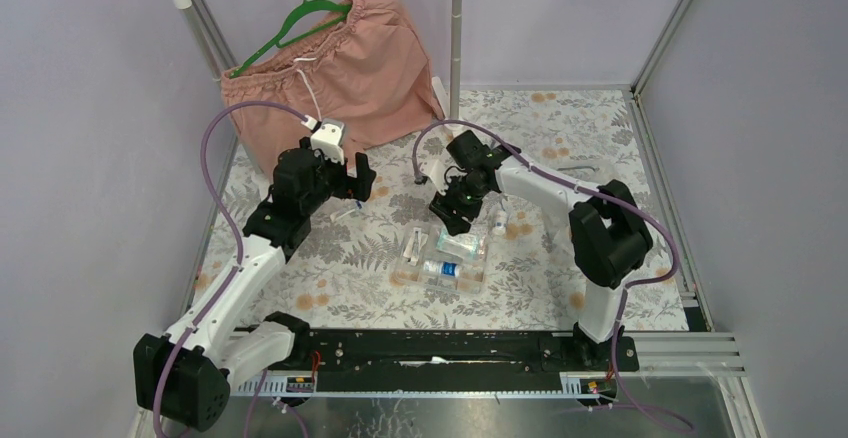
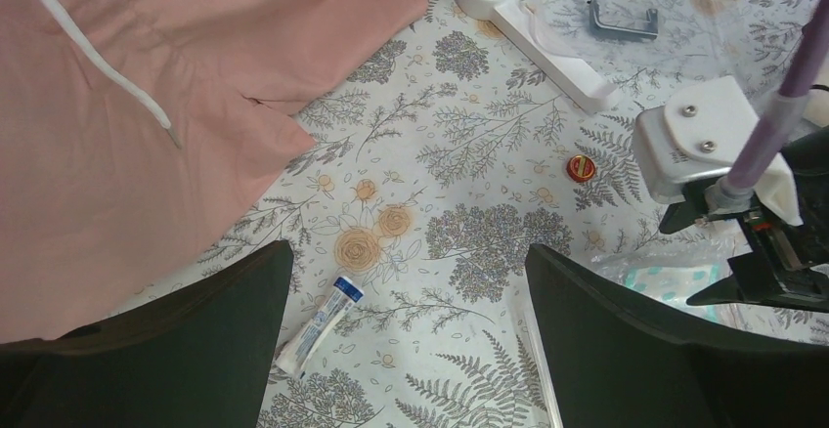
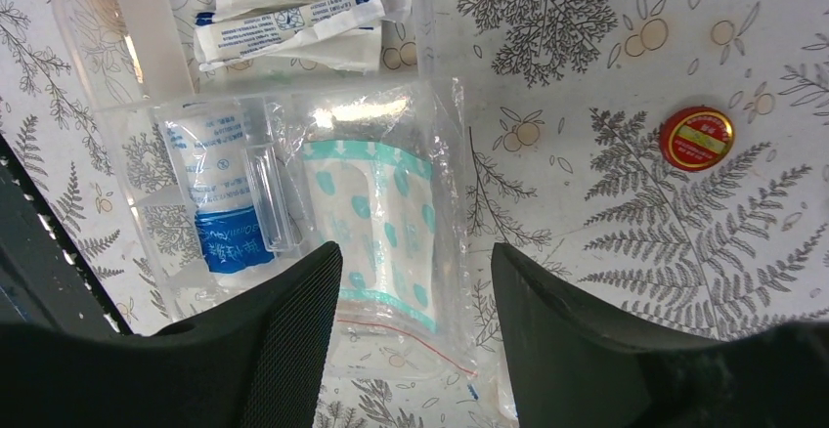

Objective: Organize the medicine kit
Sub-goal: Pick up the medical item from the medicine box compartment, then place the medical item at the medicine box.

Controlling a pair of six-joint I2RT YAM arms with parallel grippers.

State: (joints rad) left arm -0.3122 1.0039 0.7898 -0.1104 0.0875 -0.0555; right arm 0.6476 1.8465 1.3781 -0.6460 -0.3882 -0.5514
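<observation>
— What's on the flowered table (image 1: 560, 288)?

— Pink shorts (image 1: 340, 68) on a green hanger (image 1: 300, 20) hang at the far left. The left gripper (image 2: 406, 252) hangs just in front of them, jaws spread wide and holding nothing.

— And the medicine kit?

— The clear box (image 1: 405, 268) sits mid-table, lid off. The right gripper (image 3: 415, 252) hovers right over it, fingers parted and closing. Below it a zip bag (image 3: 381, 242) of teal-dotted dressing lies in the box.

— Any labels?

— Beside the bag is a wrapped bandage roll with a blue band. The characters look like alphabet letters, but I can't read them. The sachets (image 3: 293, 18) in the next compartment have blue print, too small to read.

— Anything loose?

— The dark handle (image 2: 623, 21) lies far right. A white tube (image 2: 318, 325) with a blue end lies under the left gripper. A small red tin (image 3: 696, 138) with a yellow label sits apart from the box.
</observation>
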